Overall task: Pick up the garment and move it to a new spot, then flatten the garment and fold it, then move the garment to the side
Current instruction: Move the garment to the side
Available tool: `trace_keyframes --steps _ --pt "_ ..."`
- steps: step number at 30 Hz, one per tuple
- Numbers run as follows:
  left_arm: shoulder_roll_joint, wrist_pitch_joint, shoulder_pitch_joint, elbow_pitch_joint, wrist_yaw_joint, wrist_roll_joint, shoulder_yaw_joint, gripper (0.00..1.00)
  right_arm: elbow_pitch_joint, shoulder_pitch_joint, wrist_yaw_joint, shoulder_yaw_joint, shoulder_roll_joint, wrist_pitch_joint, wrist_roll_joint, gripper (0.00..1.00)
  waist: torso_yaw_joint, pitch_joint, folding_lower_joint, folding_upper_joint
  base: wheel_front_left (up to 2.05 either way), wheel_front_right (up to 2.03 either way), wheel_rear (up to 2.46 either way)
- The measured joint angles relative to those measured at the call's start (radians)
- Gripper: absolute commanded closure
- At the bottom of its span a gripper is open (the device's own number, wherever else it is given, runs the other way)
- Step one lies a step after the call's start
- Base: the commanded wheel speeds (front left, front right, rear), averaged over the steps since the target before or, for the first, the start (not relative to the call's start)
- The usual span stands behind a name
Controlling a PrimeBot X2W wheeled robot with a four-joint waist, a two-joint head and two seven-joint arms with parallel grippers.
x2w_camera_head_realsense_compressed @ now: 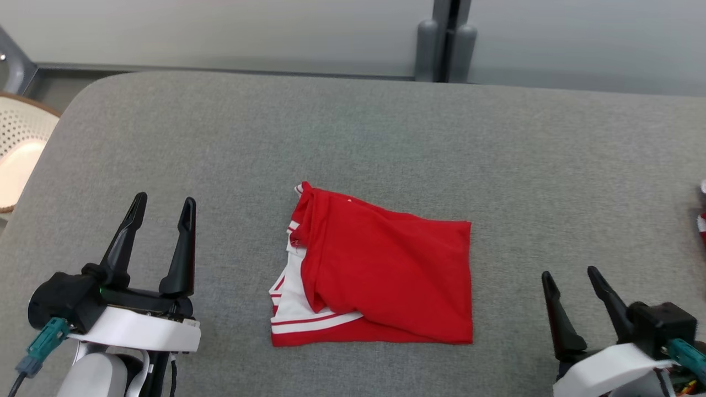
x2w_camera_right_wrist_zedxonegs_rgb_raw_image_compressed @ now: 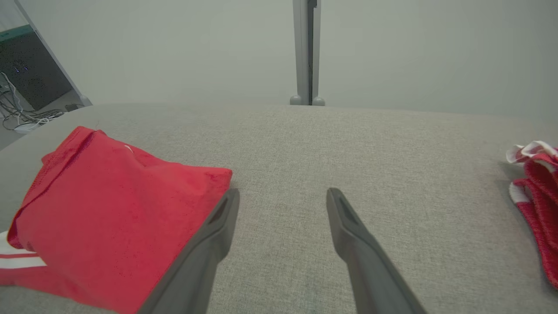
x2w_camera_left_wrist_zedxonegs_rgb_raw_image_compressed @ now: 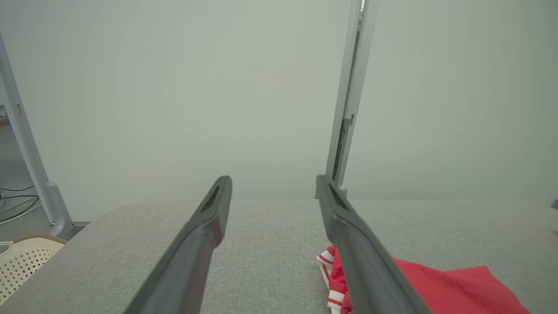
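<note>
A red garment [x2w_camera_head_realsense_compressed: 386, 270] with white stripes lies folded into a rough rectangle at the middle of the grey table [x2w_camera_head_realsense_compressed: 353, 138]. White striped panels show along its left and lower edges. My left gripper [x2w_camera_head_realsense_compressed: 164, 203] stands open at the lower left, well clear of the cloth, nothing between its fingers. My right gripper [x2w_camera_head_realsense_compressed: 571, 274] stands open at the lower right, also apart from the cloth. The left wrist view has the garment [x2w_camera_left_wrist_zedxonegs_rgb_raw_image_compressed: 440, 288] low on the right behind one finger. In the right wrist view the garment [x2w_camera_right_wrist_zedxonegs_rgb_raw_image_compressed: 100, 218] lies to the left of the open fingers [x2w_camera_right_wrist_zedxonegs_rgb_raw_image_compressed: 205, 257].
Another red and white cloth [x2w_camera_head_realsense_compressed: 701, 215] lies at the table's right edge, also seen as a crumpled cloth [x2w_camera_right_wrist_zedxonegs_rgb_raw_image_compressed: 534, 187] in the right wrist view. A cream perforated basket [x2w_camera_head_realsense_compressed: 19, 149] stands off the table's left end. A pale partition with a grey post [x2w_camera_head_realsense_compressed: 444, 38] runs behind the table.
</note>
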Motion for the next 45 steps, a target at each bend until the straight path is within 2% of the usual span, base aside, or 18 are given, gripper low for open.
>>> trace_keyframes --steps 8,12,15,16,17,24,30,35,40,45 --pt "-0.019 -0.018 -0.073 0.023 -0.022 -0.009 -0.004 0.0 0.237 -0.144 0.0 0.114 0.003 -0.01 0.016 0.0 0.077 0.107 0.0 0.0 0.0 0.0 0.0" --pt "-0.026 -0.021 -0.093 0.033 -0.032 -0.01 -0.007 0.0 0.304 -0.193 0.0 0.136 0.002 0.001 0.04 0.0 0.105 0.142 0.0 0.0 0.0 0.0 0.0" --pt "-0.032 -0.021 -0.096 0.034 -0.035 -0.01 0.001 0.0 0.312 -0.212 0.0 0.143 0.0 0.029 0.027 0.88 0.117 0.154 0.0 0.0 0.0 0.0 0.0" --pt "-0.033 -0.021 -0.096 0.033 -0.036 -0.01 0.005 0.0 0.308 -0.214 0.0 0.145 0.001 0.04 0.007 0.88 0.117 0.155 0.0 0.0 0.0 0.0 0.0" --pt "-0.034 -0.021 -0.096 0.032 -0.036 -0.008 0.009 0.0 0.302 -0.214 0.001 0.146 0.002 0.057 -0.009 1.0 0.115 0.154 0.0 0.0 0.0 0.0 0.0" --pt "-0.036 -0.022 -0.094 0.024 -0.04 0.007 0.029 0.0 0.191 -0.194 0.002 0.156 0.006 0.159 -0.093 1.0 0.082 0.151 0.0 0.0 0.0 0.0 0.0" --pt "-0.027 -0.022 -0.083 0.002 -0.043 0.019 0.045 0.0 0.068 -0.17 0.001 0.144 0.004 0.215 -0.146 1.0 0.019 0.148 0.0 0.0 0.0 0.0 0.0" --pt "-0.015 -0.022 -0.067 -0.029 -0.045 0.025 0.053 0.0 0.002 -0.121 0.001 0.114 -0.001 0.234 -0.183 1.0 -0.061 0.145 0.0 0.0 0.0 0.0 0.0" --pt "0.005 -0.022 -0.047 -0.064 -0.045 0.029 0.049 0.0 -0.041 -0.093 0.001 0.076 -0.042 0.241 -0.178 1.0 -0.158 0.142 0.0 0.0 0.0 0.0 0.0" --pt "0.028 -0.019 -0.04 -0.107 -0.044 0.028 0.054 0.0 -0.046 -0.121 0.002 0.109 -0.093 0.225 -0.143 1.0 -0.257 0.148 0.0 0.0 0.0 0.0 0.0"
